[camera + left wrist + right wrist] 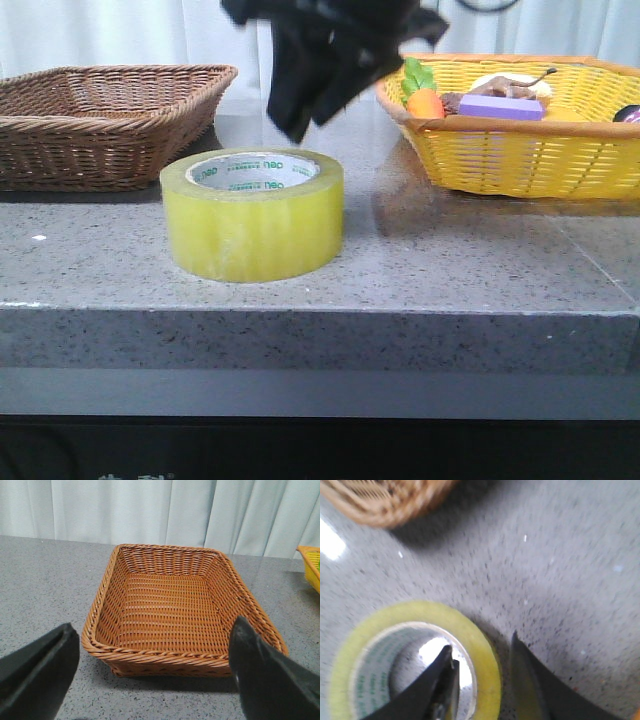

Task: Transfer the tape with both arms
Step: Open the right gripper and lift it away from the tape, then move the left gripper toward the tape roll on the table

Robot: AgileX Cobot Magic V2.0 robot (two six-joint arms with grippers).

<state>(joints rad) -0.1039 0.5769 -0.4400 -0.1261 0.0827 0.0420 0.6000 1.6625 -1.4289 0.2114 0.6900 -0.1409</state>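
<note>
On the front view I read the tape (252,213) lying flat on the grey speckled table (480,270), its open core facing up, between the brown wicker basket (105,120) to the left and the yellow basket (520,150) to the right, touching neither; the right gripper (300,95) hangs above and just behind the roll; on the right wrist view its fingers (437,685) stand apart, one over the core opening and the other outside the yellow wall, so the gripper (482,672) is open and straddles one side of the tape (480,650); I cannot tell whether either finger touches the roll; on the left wrist view the left gripper (155,675) is open wide, nothing between its fingers (260,680), and it faces the brown wicker basket (170,610); the yellow basket holds a purple block (500,107) and a toy carrot (424,100).
</note>
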